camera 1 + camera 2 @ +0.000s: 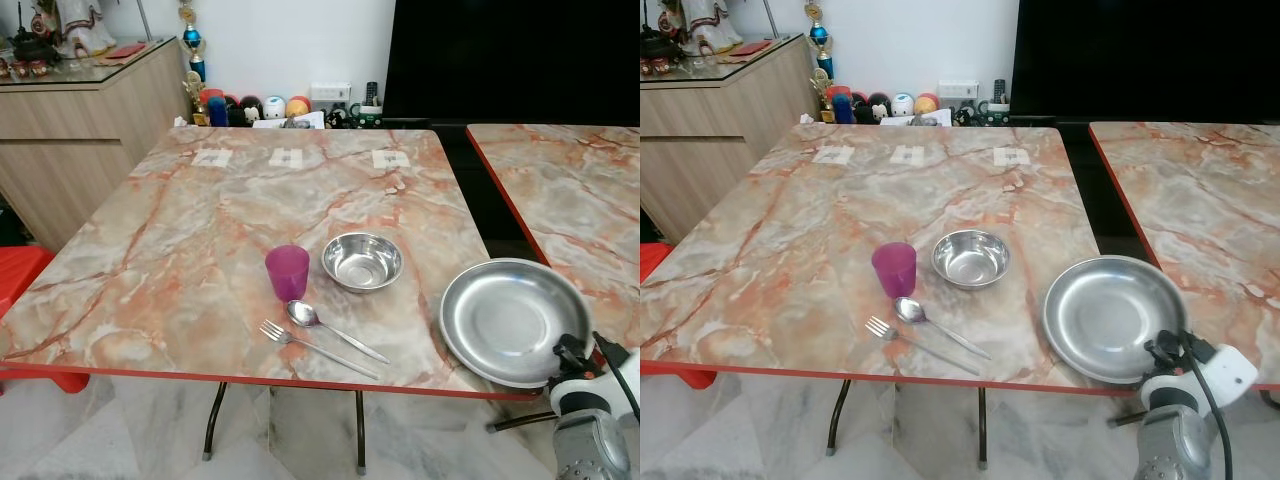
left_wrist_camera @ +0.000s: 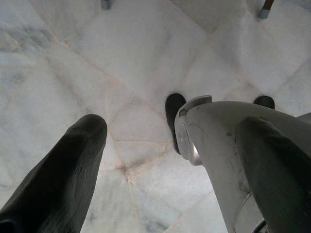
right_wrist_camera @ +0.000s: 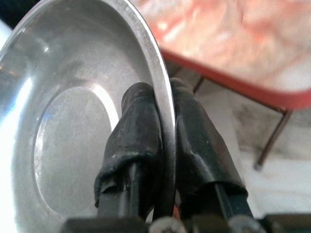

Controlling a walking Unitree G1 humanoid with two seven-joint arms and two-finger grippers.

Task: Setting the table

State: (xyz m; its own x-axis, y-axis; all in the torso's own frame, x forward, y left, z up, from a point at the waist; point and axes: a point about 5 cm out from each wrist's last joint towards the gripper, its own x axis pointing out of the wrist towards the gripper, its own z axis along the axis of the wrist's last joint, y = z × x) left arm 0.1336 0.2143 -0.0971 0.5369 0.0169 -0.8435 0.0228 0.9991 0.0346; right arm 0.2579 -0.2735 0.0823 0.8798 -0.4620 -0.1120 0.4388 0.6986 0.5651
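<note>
A round steel plate [image 1: 510, 320] is held up over the front right corner of the marble table [image 1: 200, 220], its near rim overhanging the edge. My right gripper [image 1: 572, 352] is shut on that rim; in the right wrist view the two black fingers [image 3: 138, 126] pinch the plate [image 3: 63, 121] from both sides. To the plate's left stand a steel bowl [image 1: 362, 261] and a purple cup [image 1: 288, 271]. A spoon [image 1: 330, 328] and a fork [image 1: 312, 346] lie in front of them. My left gripper [image 2: 170, 131] hangs open over the white floor tiles.
A second marble table [image 1: 570, 190] stands to the right across a dark gap. A wooden cabinet [image 1: 70, 130] and a red stool [image 1: 20, 280] are on the left. Toys and cups [image 1: 250, 108] line the back wall beside a black screen [image 1: 510, 55].
</note>
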